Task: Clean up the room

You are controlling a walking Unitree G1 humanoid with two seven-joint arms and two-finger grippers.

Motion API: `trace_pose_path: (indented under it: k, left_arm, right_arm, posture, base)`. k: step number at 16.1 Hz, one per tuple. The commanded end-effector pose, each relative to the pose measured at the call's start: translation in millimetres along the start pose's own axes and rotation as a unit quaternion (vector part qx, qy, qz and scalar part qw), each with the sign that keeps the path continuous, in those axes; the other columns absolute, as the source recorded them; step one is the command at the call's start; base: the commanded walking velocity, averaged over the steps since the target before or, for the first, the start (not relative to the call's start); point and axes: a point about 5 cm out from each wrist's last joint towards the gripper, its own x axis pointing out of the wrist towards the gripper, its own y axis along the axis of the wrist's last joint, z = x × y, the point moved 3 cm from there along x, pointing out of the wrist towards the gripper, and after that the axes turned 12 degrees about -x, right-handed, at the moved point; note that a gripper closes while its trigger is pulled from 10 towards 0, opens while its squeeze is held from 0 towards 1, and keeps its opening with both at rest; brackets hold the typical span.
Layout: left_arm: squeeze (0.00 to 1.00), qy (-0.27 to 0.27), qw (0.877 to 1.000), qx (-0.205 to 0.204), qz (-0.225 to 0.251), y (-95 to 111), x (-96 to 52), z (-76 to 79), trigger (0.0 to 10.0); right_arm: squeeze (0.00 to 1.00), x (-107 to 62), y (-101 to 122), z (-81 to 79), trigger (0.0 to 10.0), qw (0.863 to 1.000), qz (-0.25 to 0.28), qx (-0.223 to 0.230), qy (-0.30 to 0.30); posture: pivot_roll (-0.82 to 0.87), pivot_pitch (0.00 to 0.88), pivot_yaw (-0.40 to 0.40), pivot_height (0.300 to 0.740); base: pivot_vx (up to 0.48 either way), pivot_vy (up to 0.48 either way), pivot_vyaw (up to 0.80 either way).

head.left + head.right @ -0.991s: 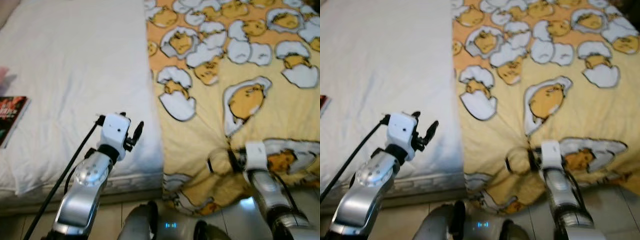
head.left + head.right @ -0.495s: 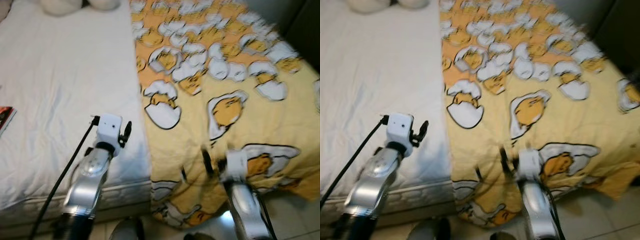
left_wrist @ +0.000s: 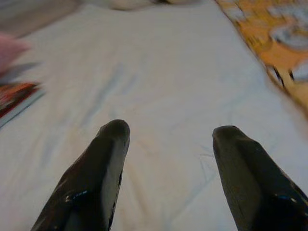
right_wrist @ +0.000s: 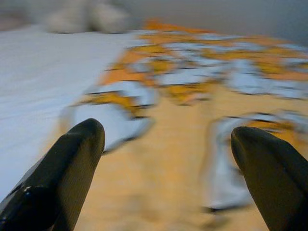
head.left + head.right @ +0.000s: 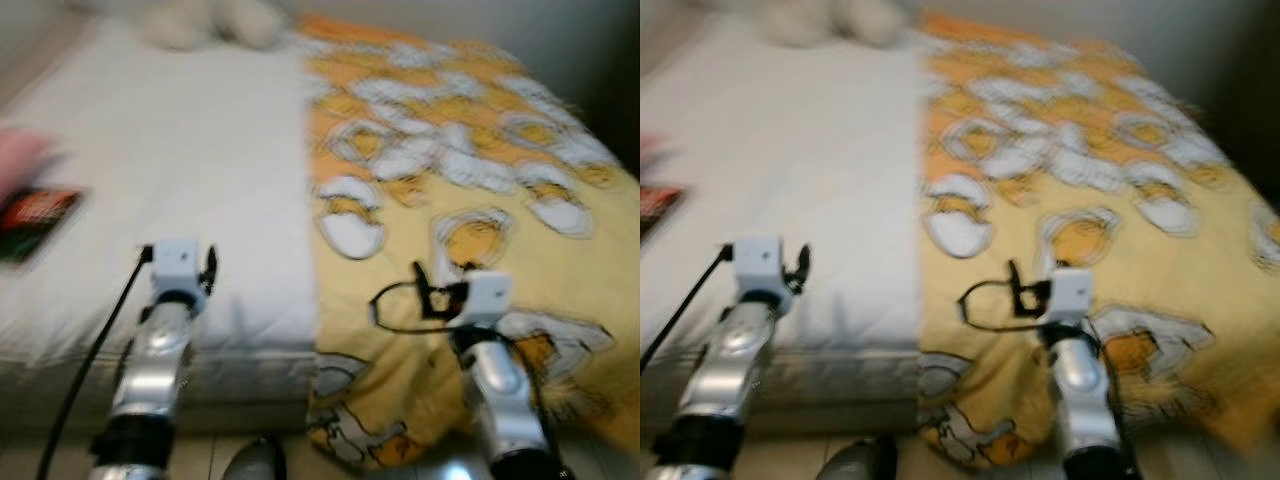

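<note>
A bed with a white sheet is seen on the left of the frame, and a yellow blanket covers the right. The left gripper is held over the sheet, fingers spread wide and empty. The right gripper is held over the blanket, fingers likewise spread wide, nothing between them. A book is seen blurred at the left edge, well apart from both.

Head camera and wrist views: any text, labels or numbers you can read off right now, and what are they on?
No text can be read in these blurred pictures.
Red and black book on the white sheet: its cover may carry print, too blurred to read.
Yellow egg-pattern blanket: cartoon pictures, no words made out.
Left gripper and right gripper: no markings visible.
</note>
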Motion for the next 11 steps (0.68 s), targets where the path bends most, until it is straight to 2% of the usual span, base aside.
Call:
trace_pose_path:
  k: [1, 2, 3, 6, 9, 10, 11]
  left_arm:
    - [1.0, 0.01, 0.999, -0.037, -0.012, -5.7, -3.2, -0.2, 10.0]
    - [1.0, 0.012, 0.999, -0.033, -0.009, -5.1, -2.9, -1.5, 10.0]
    - [1.0, -0.006, 1.0, 0.004, 0.015, 0.3, -1.8, 1.9, 10.0]
    - [1.0, 0.005, 0.999, -0.001, 0.031, 4.4, 2.5, -0.1, 10.0]
    - [1.0, -0.003, 0.999, -0.004, 0.043, 11.9, 6.4, 0.6, 10.0]
    - [0.0, -0.004, 0.999, 0.009, 0.044, 13.3, 7.3, 1.1, 10.0]
    - [0.0, 0.005, 0.999, 0.022, 0.049, 16.1, 8.5, -0.3, 10.0]
  right_arm:
    - [1.0, -1.8, 3.6, 3.6, 10.0, 1.0, 0.01, -0.002, 0.002]
    - [1.0, -2.0, 2.9, 3.4, 10.0, 1.0, 0.01, -0.002, 0.003]
    - [1.0, -1.4, 1.5, 3.0, 10.0, 1.0, 0.007, 0.001, 0.006]
    - [1.0, 3.2, 3.8, 9.0, 10.0, 1.0, 0.007, 0.01, 0.007]
    - [1.0, 4.3, 2.4, 1.3, 10.0, 0.999, 0.007, 0.024, 0.034]
    - [1.0, 4.4, -0.6, 0.4, 10.0, 0.999, -0.001, 0.031, 0.035]
    - [1.0, 4.2, -6.6, -3.8, 10.0, 0.998, -0.017, 0.033, 0.045]
  posture:
    - [0.12, 0.0, -0.035, 0.74]
    - [0.12, 0.0, -0.035, 0.74]
    - [0.12, 0.0, -0.037, 0.74]
    - [0.12, 0.0, -0.041, 0.74]
    - [0.13, 0.0, -0.042, 0.74]
    - [0.14, 0.0, -0.041, 0.74]
    - [0.14, 0.0, -0.041, 0.74]
  base:
    - [0.0, 0.0, 0.54]
    - [0.0, 0.0, 0.54]
    - [0.0, 0.0, 0.54]
    - [0.0, 0.0, 0.53]
    - [0.0, 0.0, 0.43]
    - [0.0, 0.0, 0.44]
    - [0.0, 0.292, 0.59]
